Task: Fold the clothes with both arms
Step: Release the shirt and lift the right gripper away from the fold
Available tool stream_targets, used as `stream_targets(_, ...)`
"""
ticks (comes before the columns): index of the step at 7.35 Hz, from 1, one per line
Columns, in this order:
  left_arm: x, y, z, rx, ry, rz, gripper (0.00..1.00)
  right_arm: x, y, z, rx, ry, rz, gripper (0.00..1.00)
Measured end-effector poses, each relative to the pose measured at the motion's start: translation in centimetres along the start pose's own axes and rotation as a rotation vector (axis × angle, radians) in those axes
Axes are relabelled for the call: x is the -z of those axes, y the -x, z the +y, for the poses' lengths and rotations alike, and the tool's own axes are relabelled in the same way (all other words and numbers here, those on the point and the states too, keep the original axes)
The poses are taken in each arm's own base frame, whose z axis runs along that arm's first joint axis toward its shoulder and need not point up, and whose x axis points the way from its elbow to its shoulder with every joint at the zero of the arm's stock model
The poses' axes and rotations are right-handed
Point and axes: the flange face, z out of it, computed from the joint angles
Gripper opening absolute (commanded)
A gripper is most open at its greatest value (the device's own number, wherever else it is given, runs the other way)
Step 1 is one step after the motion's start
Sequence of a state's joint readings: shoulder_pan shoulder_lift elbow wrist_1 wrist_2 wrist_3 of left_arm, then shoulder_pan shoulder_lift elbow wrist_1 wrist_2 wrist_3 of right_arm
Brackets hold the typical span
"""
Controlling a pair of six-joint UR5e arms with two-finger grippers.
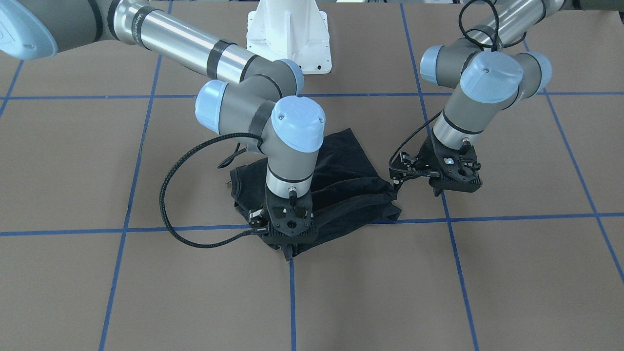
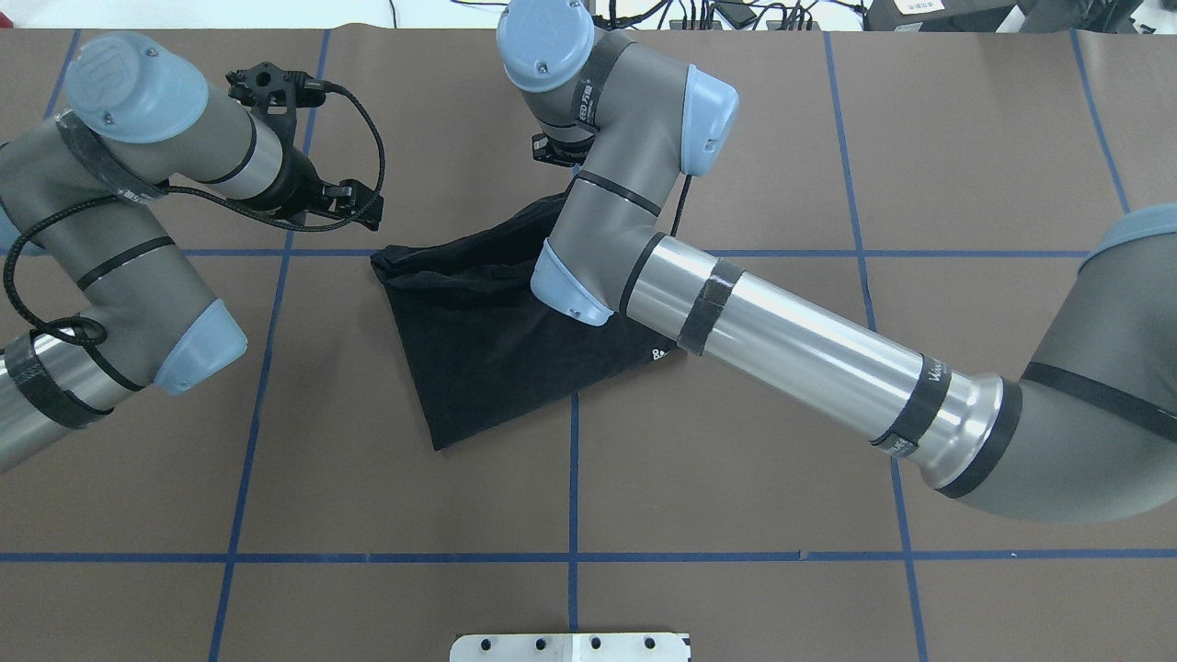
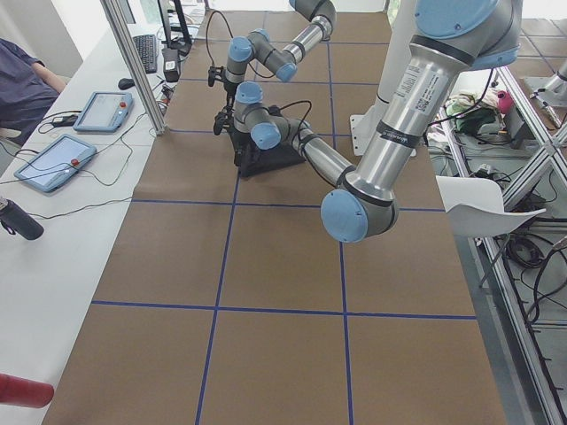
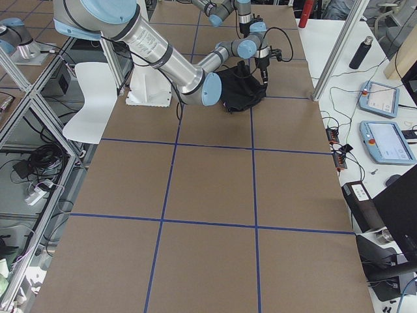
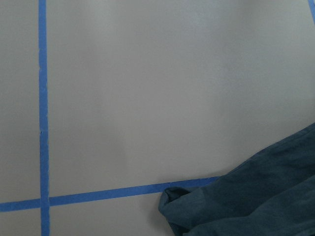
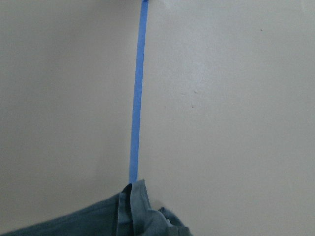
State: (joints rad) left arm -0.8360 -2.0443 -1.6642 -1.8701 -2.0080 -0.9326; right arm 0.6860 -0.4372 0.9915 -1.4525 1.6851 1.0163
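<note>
The shirt (image 1: 346, 161) lies mid-table (image 1: 438, 292), already doubled into a lumpy black slab over a crossing of the blue tape (image 1: 146, 230). Take the front camera's view as a clock face centred on the shirt. The right gripper (image 1: 291, 238) is moving in the air at the edge at about 7 o'clock, its fingers sunk in cloth. I cannot tell whether they are pinched on it or merely pressing. The left gripper (image 1: 456, 186) hangs over bare table at 3 o'clock, just beside the shirt's rolled corner (image 5: 172, 201) and not touching it. Its fingers are wide apart.

My guess is that the next fold needs both ends of that edge held. So the left gripper should slide toward 9 o'clock onto the corner and bite every layer, not just the top roll. Then both ends should lift together and evenly, with the edge kept taut between them. They should carry it toward 12 o'clock, lay it down low and let go only once it is flat. An uneven lift would likely skew the fold or shed a layer.
</note>
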Motion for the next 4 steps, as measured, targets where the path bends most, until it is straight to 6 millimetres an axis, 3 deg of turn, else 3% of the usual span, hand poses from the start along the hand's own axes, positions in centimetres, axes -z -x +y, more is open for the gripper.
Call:
stream_targets(1, 0.1, -0.1, 0.0, -0.001, -0.001, 0.001, 1.0, -1.8, -0.3, -0.9, -0.006, -0.007, 0.002, 0.0)
stream_targets(2, 0.1, -0.1, 0.0, -0.001, -0.002, 0.002, 1.0, -3.1, -0.6, -1.4, -0.007, -0.007, 0.009, 0.12)
stream_targets(3, 0.1, -0.1, 0.0, -0.001, -0.001, 0.003, 1.0, -4.0, -0.8, -1.6, -0.008, -0.006, 0.016, 0.98)
stream_targets(4, 0.2, -0.1, 0.1, -0.002, 0.0, 0.004, 1.0, -4.6, -0.9, -1.8, -0.011, -0.01, 0.011, 0.99)
